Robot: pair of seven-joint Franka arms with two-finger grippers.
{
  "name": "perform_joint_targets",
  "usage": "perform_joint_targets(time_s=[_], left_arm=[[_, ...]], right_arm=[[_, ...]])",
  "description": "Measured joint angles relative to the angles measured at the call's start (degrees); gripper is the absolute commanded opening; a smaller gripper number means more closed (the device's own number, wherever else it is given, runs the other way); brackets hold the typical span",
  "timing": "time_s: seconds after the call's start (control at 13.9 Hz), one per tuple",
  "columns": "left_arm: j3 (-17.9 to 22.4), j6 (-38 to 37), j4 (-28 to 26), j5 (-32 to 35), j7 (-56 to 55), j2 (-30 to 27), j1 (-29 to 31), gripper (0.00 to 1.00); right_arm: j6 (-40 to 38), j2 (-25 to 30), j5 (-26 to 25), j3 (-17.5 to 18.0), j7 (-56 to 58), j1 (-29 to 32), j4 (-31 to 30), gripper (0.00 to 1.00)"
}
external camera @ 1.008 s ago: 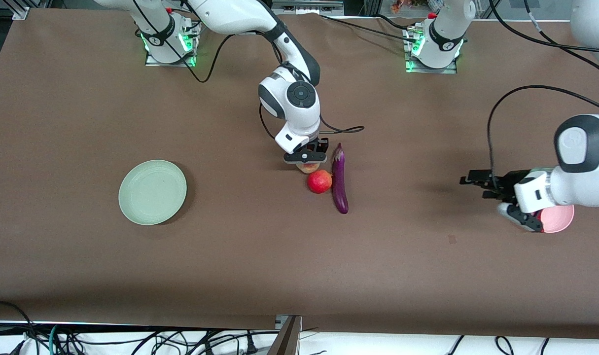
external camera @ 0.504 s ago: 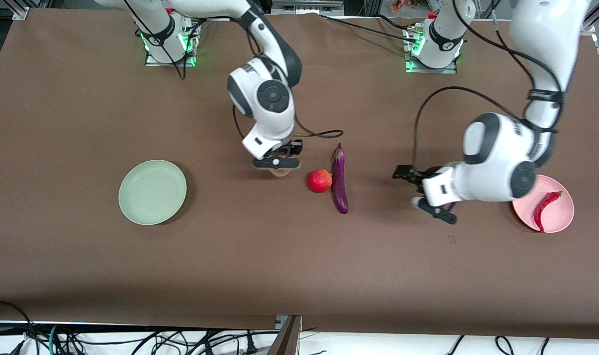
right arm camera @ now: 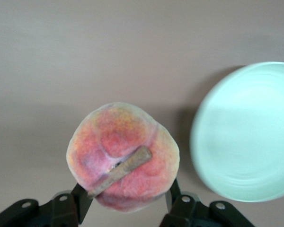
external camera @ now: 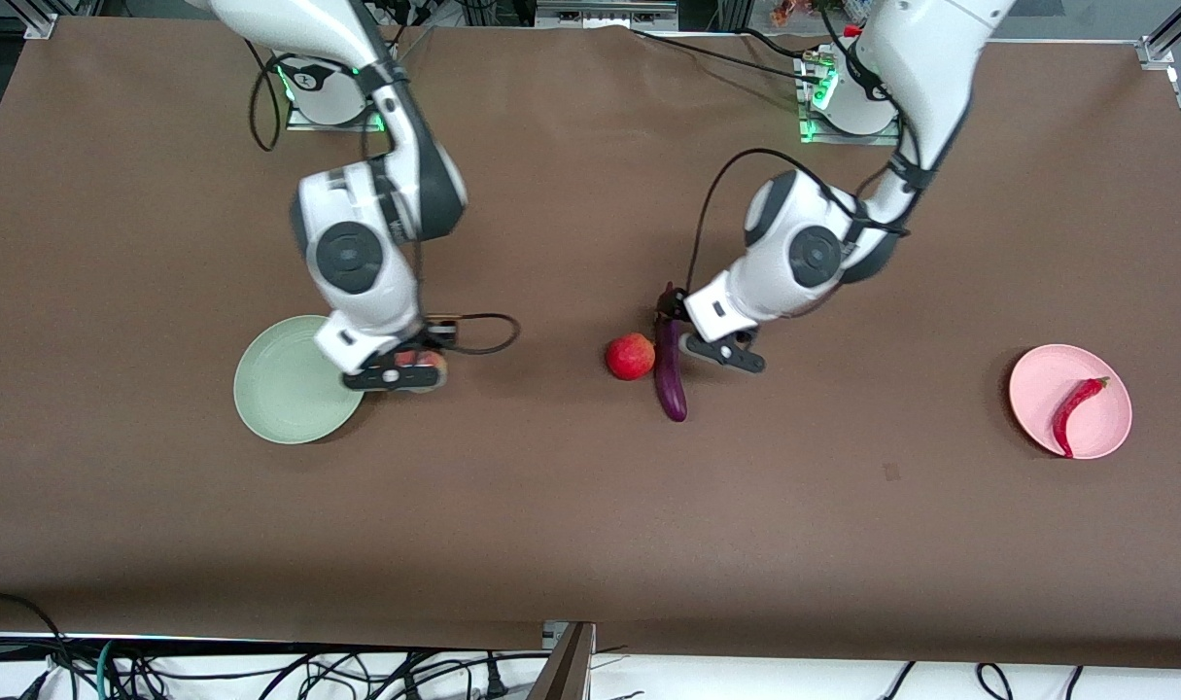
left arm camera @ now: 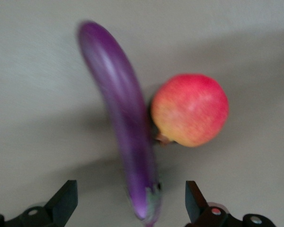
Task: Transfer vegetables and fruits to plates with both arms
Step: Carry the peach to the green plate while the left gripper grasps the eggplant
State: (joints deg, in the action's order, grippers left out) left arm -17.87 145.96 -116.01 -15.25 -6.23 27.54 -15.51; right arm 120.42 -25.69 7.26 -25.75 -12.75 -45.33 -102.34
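The peach (right arm camera: 123,156), round, matt and fuzzy, blushed red over yellow with a brown stem stub, is pinched in the right gripper (external camera: 396,374), which is up over bare tabletop (external camera: 590,506) just beside the green plate's (external camera: 294,384) rim on the side toward the left arm's end. The right wrist view shows the black fingers (right arm camera: 83,201) clamped on the fruit's two flanks and the plate's smooth pale glaze. The front view shows only a sliver of peach under the gripper.

The eggplant (external camera: 670,369), long, slim and glossy purple, lies near the tabletop's middle with its stem end toward the robots' edge. The red fruit (external camera: 631,356), round and shiny with a small crown, lies against the eggplant on the side toward the right arm's end. The left wrist view shows the crown pointing at the eggplant and a yellow blush on the fruit's skin, neither clear in the front view.

The left gripper (external camera: 712,335) hangs over the eggplant's stem end, fingers (left arm camera: 66,201) spread wide to either side of it, holding nothing.

The pink plate (external camera: 1042,384), round and plain, sits toward the left arm's end of the tabletop. The chili (external camera: 1074,413), thin, curved and red with a green stem, lies in it. Only the front view shows these two.

The tabletop is matt brown.
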Motion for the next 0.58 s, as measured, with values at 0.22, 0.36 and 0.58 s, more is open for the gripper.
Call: perform_joint_targets(time_s=[0.22,0.36,0.58], left_arm=[[0.1,4.9,-3.4,0.0,-1.4,0.5,-3.0,1.00],[0.3,7.5,-3.8,0.0,-2.0,1.7,-4.2,0.87],[0.8,8.6,-3.8,0.7,-2.0,3.3,-4.5,0.34]], right_arm=[[2.8,6.8,0.1,-8.5,12.2,0.3,-11.1,0.00],[9.4,10.3,0.1,-14.6,21.1,0.7,-20.1,0.00],[16.3,9.7,3.8,-17.0,28.8,4.1,-27.0,0.00]])
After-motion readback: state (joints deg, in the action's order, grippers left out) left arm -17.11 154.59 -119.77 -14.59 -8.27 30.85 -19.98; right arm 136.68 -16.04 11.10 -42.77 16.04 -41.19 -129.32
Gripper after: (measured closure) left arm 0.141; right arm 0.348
